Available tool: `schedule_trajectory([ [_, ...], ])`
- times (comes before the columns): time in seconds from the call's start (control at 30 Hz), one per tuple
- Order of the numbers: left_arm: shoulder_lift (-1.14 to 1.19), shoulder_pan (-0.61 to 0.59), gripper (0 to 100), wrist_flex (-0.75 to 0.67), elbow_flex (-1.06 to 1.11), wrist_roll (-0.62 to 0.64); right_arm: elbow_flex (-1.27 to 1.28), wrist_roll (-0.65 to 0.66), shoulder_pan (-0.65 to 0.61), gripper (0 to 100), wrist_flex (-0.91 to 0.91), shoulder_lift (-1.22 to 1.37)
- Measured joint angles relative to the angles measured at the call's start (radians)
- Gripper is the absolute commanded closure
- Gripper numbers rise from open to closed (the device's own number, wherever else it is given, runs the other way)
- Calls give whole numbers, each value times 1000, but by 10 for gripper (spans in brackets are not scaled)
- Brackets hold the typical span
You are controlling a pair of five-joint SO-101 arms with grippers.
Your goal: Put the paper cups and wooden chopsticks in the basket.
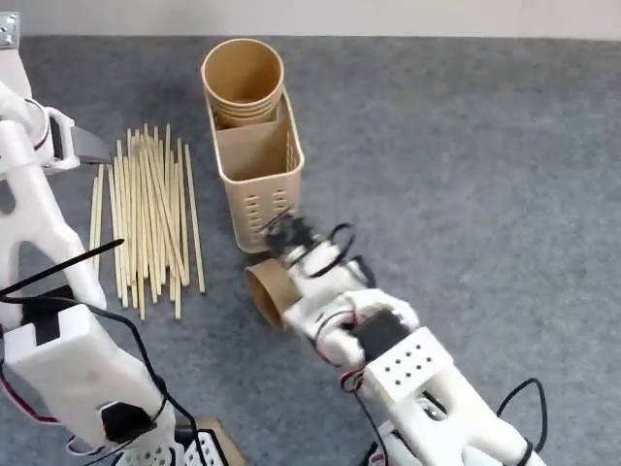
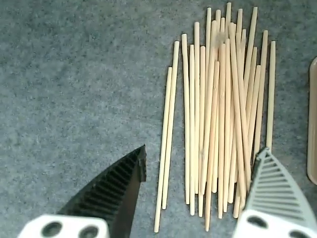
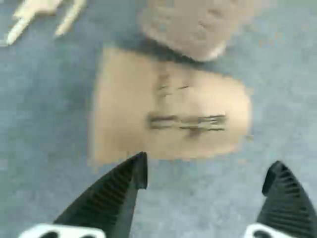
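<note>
On its side just beside the basket (image 1: pixel 262 194), the paper cup (image 3: pixel 168 106) looks light and crushable, so the wide-open, empty right end effector (image 3: pixel 208 166) should pinch its rim gently.

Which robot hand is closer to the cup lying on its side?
Right. The right gripper hangs open close over the lying cup; the left gripper is over the chopsticks instead.
</note>
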Motion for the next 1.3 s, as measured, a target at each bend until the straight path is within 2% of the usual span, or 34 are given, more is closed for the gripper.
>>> schedule_trajectory([
  [0.13,0,0,651,0,0,0,-55,-44,-6,637,60,-3],
  [0.27,0,0,651,0,0,0,-141,-68,-153,637,147,-3],
  [0.37,0,0,650,0,0,0,-178,-69,-235,637,146,-3],
  [0.47,0,0,650,0,0,0,-147,-69,-247,637,81,-3],
  [0.7,0,-8,651,0,0,0,-5,-71,-210,637,-106,-3],
  [1.2,0,-9,652,0,9,0,6,-6,-60,637,-123,-3],
  [1.3,-2,-9,650,0,40,0,6,-5,8,637,-123,-3],
])
